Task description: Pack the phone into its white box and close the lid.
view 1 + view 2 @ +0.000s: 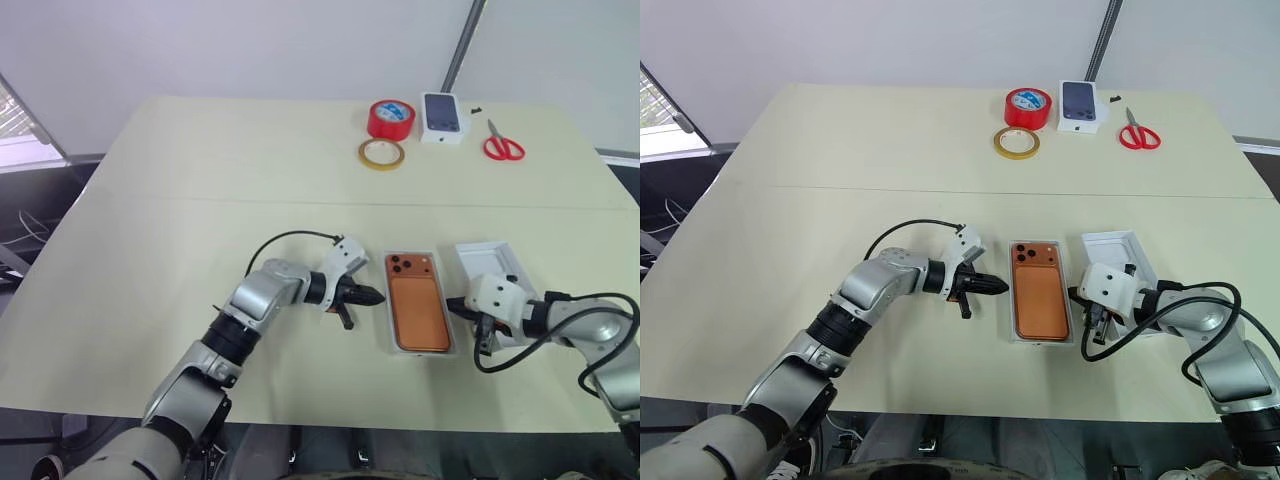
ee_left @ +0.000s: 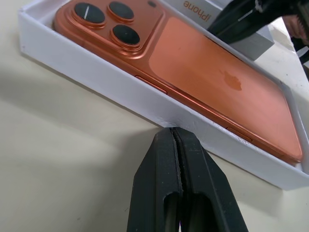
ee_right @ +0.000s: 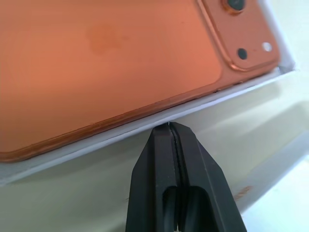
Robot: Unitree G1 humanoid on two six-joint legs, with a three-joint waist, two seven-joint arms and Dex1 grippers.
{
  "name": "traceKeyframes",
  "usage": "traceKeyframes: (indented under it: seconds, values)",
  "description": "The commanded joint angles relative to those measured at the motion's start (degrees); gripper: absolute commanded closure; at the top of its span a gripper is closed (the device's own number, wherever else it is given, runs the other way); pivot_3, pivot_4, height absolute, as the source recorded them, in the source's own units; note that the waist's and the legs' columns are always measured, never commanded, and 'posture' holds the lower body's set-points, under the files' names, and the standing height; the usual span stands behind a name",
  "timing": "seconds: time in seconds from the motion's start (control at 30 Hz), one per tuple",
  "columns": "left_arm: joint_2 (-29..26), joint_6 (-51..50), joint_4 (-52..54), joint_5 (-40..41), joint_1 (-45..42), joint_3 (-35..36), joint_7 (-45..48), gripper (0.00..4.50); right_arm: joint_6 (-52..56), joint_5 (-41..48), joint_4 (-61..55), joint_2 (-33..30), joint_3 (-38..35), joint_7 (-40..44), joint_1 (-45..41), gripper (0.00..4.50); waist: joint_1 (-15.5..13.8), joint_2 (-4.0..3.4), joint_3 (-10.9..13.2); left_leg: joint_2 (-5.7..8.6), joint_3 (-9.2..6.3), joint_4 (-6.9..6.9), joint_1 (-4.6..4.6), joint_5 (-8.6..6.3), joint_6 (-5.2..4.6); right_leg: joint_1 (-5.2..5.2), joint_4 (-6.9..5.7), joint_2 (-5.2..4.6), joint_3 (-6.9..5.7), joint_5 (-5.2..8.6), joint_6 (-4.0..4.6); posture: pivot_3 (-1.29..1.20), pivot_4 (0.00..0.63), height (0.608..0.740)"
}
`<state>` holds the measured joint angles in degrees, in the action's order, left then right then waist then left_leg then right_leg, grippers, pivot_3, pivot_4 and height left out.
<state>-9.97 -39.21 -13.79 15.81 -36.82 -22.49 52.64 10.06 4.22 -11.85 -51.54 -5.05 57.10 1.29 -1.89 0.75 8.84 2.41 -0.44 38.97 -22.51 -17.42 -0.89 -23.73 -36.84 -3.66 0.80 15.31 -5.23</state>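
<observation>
Snugly seated in the shallow white box (image 1: 394,300), the glossy copper phone (image 1: 417,305) lies back-up, flanked by the left hand (image 1: 375,295) and right hand (image 1: 452,304), both pinched shut, empty.

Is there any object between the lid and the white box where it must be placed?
Partly. The right end effector sits, shut, in the gap between the white box, which holds the phone, and the lid. Nothing else visible lies between them, and the phone's top is uncovered.
</observation>
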Motion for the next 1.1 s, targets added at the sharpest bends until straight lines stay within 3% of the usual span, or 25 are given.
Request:
traceKeyframes:
  seconds: [0.03, 0.1, 0.17, 0.3, 0.4, 0.43, 0.6, 0.77, 0.9, 1.1]
  values:
    - [-3.00, 1.84, 1.14, 0.35, -0.94, 4.60, 0.19, 4.50, 4.38, 7.00, -4.22, -1.33, -5.45, 2.10, -0.52, 3.96, 0.19, 0.00, 0.00, 0.00, 0.00, 0.00, 0.00, 0.00, 0.00, 0.00, 0.00, 0.00, 0.00, 0.00, 0.00, 0.00, 0.150, 0.740]
    - [-4.90, 0.02, 2.56, 2.10, -0.11, 6.71, 1.21, 4.50, 4.43, 7.21, -3.98, -2.44, -7.08, 2.37, -0.79, 3.13, 0.40, 0.00, 0.01, -0.03, 0.00, 0.00, 0.00, 0.00, 0.00, -0.01, -0.02, 0.00, 0.00, 0.00, 0.00, 0.00, 0.150, 0.740]
    - [-6.65, 1.11, 5.25, 2.43, 1.49, 8.25, 1.15, 3.72, 2.42, 5.67, -3.26, -3.99, -8.19, 1.90, -0.94, 2.15, 0.48, -0.01, 0.01, -0.03, 0.00, 0.00, 0.00, 0.00, 0.00, -0.01, -0.03, 0.00, 0.00, 0.00, 0.00, 0.00, 0.150, 0.740]
    - [-10.10, 2.19, 10.45, 3.92, 4.21, 11.22, 2.36, 1.68, 4.92, 6.47, -2.73, -4.63, -10.04, 0.14, -2.23, 0.04, 0.89, -0.01, 0.01, -0.03, -0.01, -0.01, 0.00, -0.01, 0.01, 0.00, -0.02, -0.01, 0.00, 0.00, 0.00, 0.00, 0.150, 0.740]
    - [-13.44, 6.42, 13.96, 5.44, 6.74, 14.26, 5.24, 0.13, 13.10, 6.88, -4.19, -3.17, -10.30, -4.06, -2.76, 0.00, 1.15, -0.02, 0.02, -0.05, -0.02, -0.01, -0.01, 0.00, 0.01, -0.01, -0.03, -0.02, 0.00, 0.00, 0.00, 0.00, 0.150, 0.740]
    - [-14.69, 9.62, 15.82, 5.77, 8.28, 15.27, 6.60, 0.06, 17.50, 7.06, -5.98, -2.32, -10.15, -6.25, -2.49, 0.00, 1.27, -0.03, 0.01, -0.07, -0.02, -0.01, -0.01, 0.00, 0.02, -0.02, -0.03, -0.02, 0.00, 0.00, 0.01, 0.00, 0.150, 0.740]
    - [-18.78, 25.58, 19.25, 3.95, 13.89, 18.09, 9.95, 0.06, 34.58, 8.86, -14.05, 0.19, -11.47, -13.02, -1.74, 0.00, 1.18, -0.23, 0.01, -0.11, 0.00, -0.08, -0.01, 0.01, 0.06, -0.06, -0.03, -0.03, 0.01, 0.01, 0.02, 0.00, 0.150, 0.740]
    - [-21.89, 33.87, 18.32, 5.29, 17.74, 19.79, 14.93, 0.06, 53.95, 16.08, -25.11, 3.48, -13.55, -16.43, -0.46, 0.00, 1.17, -0.23, 0.01, -0.11, 0.00, -0.12, -0.06, -0.01, 0.03, -0.10, -0.01, -0.04, 0.01, 0.01, 0.03, 0.00, 0.150, 0.740]
    - [-21.80, 38.10, 17.16, 6.21, 19.27, 19.59, 17.74, 0.06, 61.50, 16.82, -29.47, 3.94, -13.28, -19.79, 1.81, 0.00, 1.08, -0.24, 0.01, -0.11, 0.00, -0.11, -0.11, -0.03, 0.00, -0.11, 0.04, -0.05, 0.01, 0.01, 0.03, 0.00, 0.150, 0.740]
    - [-21.48, 39.34, 17.26, 7.05, 21.04, 18.95, 19.61, 0.06, 64.63, 16.65, -29.97, 1.08, -11.44, -21.88, 1.61, 0.00, 1.44, -0.25, 0.02, -0.11, 0.02, -0.11, -0.14, -0.03, -0.02, -0.15, 0.07, -0.05, 0.01, 0.01, 0.03, 0.00, 0.150, 0.740]
